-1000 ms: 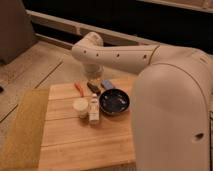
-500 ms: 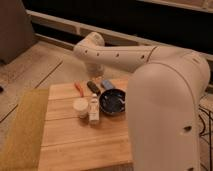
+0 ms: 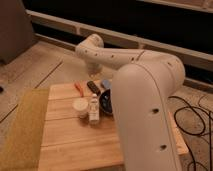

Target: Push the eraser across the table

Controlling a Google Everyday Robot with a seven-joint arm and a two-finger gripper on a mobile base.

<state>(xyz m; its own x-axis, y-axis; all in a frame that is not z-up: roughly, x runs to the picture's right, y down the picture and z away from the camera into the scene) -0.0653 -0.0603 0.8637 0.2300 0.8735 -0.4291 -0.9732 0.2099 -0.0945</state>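
The light wooden table (image 3: 75,140) bears a small group of things near its far edge. A dark oblong block (image 3: 93,86), apparently the eraser, lies there between an orange pen-like stick (image 3: 78,88) and a blue object (image 3: 105,83). My white arm comes from the lower right, bends at an elbow (image 3: 92,47) and drops toward the table's far edge. The gripper (image 3: 98,76) sits just behind the dark block, well above it. It does not touch the block.
A white cup (image 3: 80,106) and a small clear bottle (image 3: 93,110) stand mid-table in front of the block. A dark bowl (image 3: 106,101) is half hidden by my forearm (image 3: 150,110). A yellowish-green mat (image 3: 22,125) lies along the table's left side. Cables (image 3: 192,120) lie on the floor at the right.
My forearm has swung left across the view and now hides the right half of the bowl and table. The things on the table have stayed in place.
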